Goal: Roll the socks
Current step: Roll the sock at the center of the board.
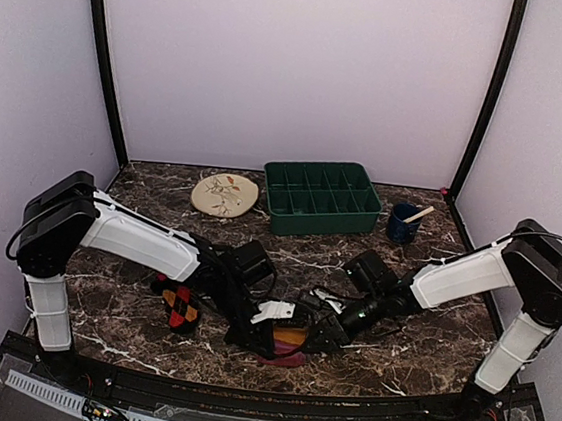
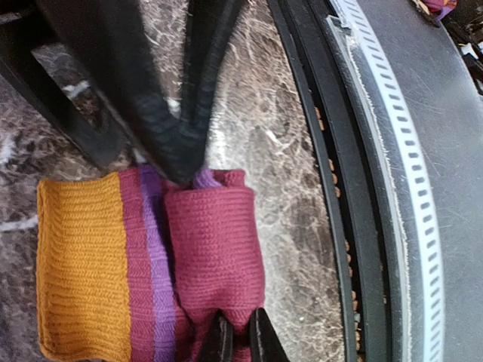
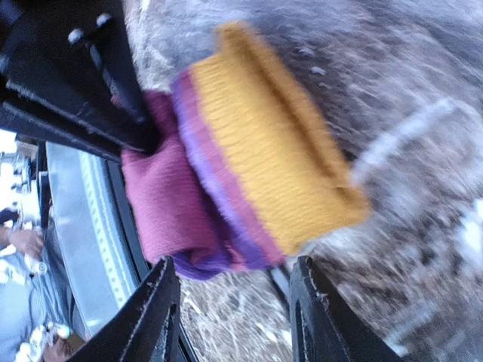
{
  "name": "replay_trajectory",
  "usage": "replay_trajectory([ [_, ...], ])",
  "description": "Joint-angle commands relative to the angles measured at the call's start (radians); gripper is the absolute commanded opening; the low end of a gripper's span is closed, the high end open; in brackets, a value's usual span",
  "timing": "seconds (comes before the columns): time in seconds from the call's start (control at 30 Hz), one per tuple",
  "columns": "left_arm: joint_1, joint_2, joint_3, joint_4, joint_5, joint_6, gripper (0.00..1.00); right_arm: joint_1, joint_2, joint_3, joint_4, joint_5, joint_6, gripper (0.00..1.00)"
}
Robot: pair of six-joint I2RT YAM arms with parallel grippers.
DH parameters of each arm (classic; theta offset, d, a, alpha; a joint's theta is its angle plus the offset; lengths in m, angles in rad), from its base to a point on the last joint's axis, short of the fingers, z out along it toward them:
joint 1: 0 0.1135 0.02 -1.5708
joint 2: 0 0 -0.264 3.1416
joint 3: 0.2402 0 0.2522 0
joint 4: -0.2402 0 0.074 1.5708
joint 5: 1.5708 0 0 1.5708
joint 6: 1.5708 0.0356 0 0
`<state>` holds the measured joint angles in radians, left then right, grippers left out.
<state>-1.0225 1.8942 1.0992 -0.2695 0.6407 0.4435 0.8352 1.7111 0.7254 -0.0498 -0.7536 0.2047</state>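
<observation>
Socks lie apart near the front edge of the marble table [image 1: 396, 358]. The black argyle sock [image 1: 180, 306] is flat at the left, beside the left arm. Next comes the left gripper [image 2: 185, 170], its jaws pinched tight on one end of the roll. That roll is the magenta sock [image 2: 215, 249], wound part-way toward its orange cuff [image 2: 79, 264] and lying between the two grippers. The right gripper [image 3: 235, 271] stands at the roll's other end with jaws well apart, holding nothing. To my judgement, the left pinch should stop the roll from unwinding while the right jaws take a deeper bite and turn it toward the cuff, keeping both ends level.
</observation>
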Motion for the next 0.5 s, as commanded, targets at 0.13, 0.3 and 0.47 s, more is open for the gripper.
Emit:
replay_trajectory([
  [0.13,0.027,0.104,0.127,-0.239,0.137,0.035,0.0,-0.022,-0.125,-0.087,0.07,0.205,0.117,0.46],
  [0.3,0.041,0.178,0.207,-0.316,0.181,0.043,0.0,-0.01,-0.25,-0.153,0.101,0.35,0.14,0.46],
  [0.47,0.047,0.234,0.265,-0.373,0.207,0.047,0.0,0.091,-0.34,-0.16,0.064,0.542,0.113,0.46],
])
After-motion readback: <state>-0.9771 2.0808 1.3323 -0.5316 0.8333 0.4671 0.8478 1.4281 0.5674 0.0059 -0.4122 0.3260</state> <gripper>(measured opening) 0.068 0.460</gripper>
